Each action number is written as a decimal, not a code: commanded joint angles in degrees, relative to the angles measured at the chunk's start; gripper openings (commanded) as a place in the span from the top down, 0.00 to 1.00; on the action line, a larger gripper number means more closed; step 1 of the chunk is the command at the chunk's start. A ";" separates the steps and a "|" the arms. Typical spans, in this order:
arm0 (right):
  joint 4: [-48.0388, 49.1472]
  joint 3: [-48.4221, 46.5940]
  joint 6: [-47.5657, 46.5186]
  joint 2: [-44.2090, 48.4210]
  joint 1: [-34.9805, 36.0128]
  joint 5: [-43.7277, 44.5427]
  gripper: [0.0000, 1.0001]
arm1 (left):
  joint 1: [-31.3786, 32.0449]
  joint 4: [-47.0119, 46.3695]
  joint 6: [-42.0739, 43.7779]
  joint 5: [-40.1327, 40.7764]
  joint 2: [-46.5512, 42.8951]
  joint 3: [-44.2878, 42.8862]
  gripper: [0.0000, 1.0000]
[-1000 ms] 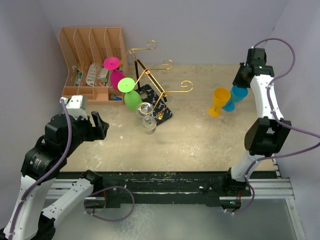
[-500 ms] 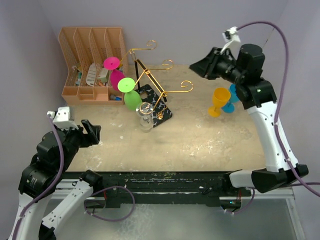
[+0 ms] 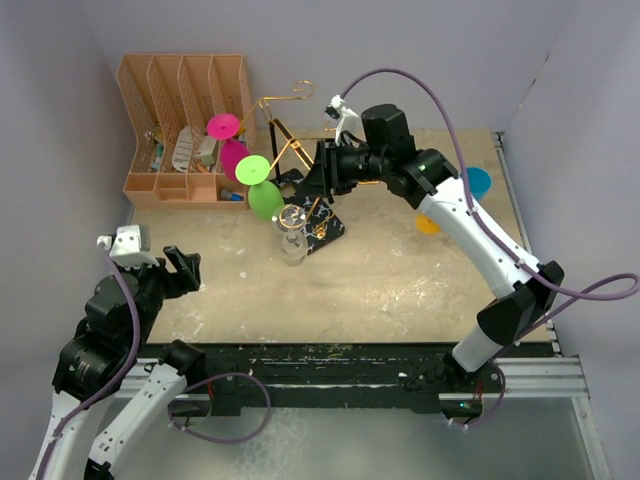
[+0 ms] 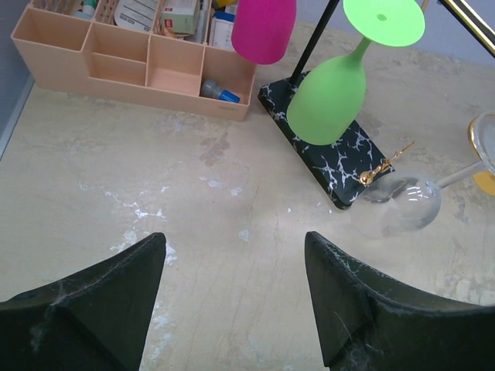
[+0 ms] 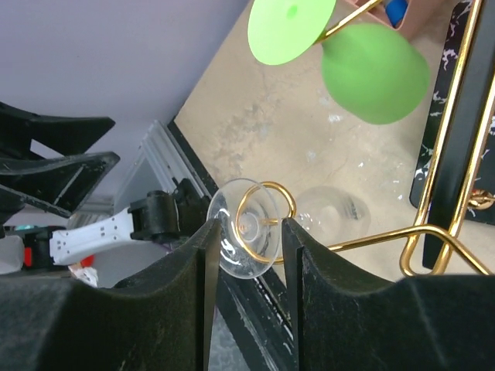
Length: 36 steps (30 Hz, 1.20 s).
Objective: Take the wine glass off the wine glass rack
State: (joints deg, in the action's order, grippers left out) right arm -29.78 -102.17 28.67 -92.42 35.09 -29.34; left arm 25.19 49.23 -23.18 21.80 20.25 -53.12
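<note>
Gold wire on the wine glass rack [image 4: 340,166] held the clear wine glass [image 4: 398,205] hanging by its foot, right gripper [image 5: 246,232] spread at that foot, left gripper [image 4: 232,263] spread well apart.

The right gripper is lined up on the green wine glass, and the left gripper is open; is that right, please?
Not green: the right wrist view shows the right gripper lined up on the clear wine glass; the rest holds.
</note>
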 commanded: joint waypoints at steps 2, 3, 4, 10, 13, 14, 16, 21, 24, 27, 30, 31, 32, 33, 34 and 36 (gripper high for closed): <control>-2.94 -3.55 -2.85 1.31 1.06 4.32 0.59 | 0.12 -3.79 -0.84 2.23 -0.34 0.59 0.24; -3.45 -3.41 -3.25 1.11 1.30 5.27 0.59 | 0.12 -3.69 -1.15 2.01 -0.28 0.69 0.24; -3.60 -3.22 -3.84 1.04 1.47 5.57 0.59 | 0.12 -3.58 -1.42 1.96 -0.34 0.73 0.24; -3.78 -1.47 -5.25 0.61 2.77 5.72 0.59 | 0.12 -3.36 -1.93 2.61 -1.13 1.07 0.25; -3.46 -1.50 -5.72 0.19 3.22 5.10 0.59 | 0.12 -3.20 -2.16 2.93 -1.25 1.08 0.25; -3.44 -1.63 -5.85 -0.05 3.36 5.04 0.59 | 0.12 -3.18 -2.21 3.02 -1.25 1.13 0.25; -3.44 -1.85 -5.92 -0.41 3.52 4.88 0.59 | 0.13 -3.11 -2.36 3.15 -1.30 1.10 0.25; -3.70 -1.74 -6.29 -1.39 4.01 4.98 0.59 | 0.12 -3.09 -2.48 3.33 -1.28 1.24 0.25; -3.66 -1.09 -6.51 -1.51 4.22 5.46 0.58 | 0.12 -3.00 -2.55 3.34 -1.14 1.23 0.25; -3.92 -0.89 -7.01 -1.88 4.33 5.43 0.55 | 0.12 -2.99 -2.57 3.31 -1.05 1.31 0.25; -3.84 -0.74 -7.16 -2.16 4.68 4.99 0.55 | 0.12 -3.00 -2.55 3.32 -1.07 1.32 0.25; -3.93 -0.81 -7.33 -2.37 4.77 4.75 0.55 | 0.12 -3.00 -2.57 3.33 -1.05 1.28 0.25; -3.87 -0.81 -7.45 -2.52 4.92 4.59 0.55 | 0.12 -3.00 -2.57 3.33 -1.06 1.27 0.25; -3.80 -0.86 -7.48 -2.63 5.13 4.43 0.55 | 0.12 -3.00 -2.57 3.33 -1.04 1.34 0.25; -3.84 -0.99 -7.48 -2.75 5.35 4.34 0.55 | 0.12 -3.00 -2.53 3.29 -1.12 1.32 0.25; -4.09 -1.15 -7.51 -2.97 5.77 4.25 0.56 | 0.12 -3.00 -2.65 3.42 -1.16 1.29 0.25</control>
State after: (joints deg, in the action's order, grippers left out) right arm -34.24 -102.72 22.41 -95.13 39.83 -24.58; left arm 25.19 48.47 -24.93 24.32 19.27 -51.83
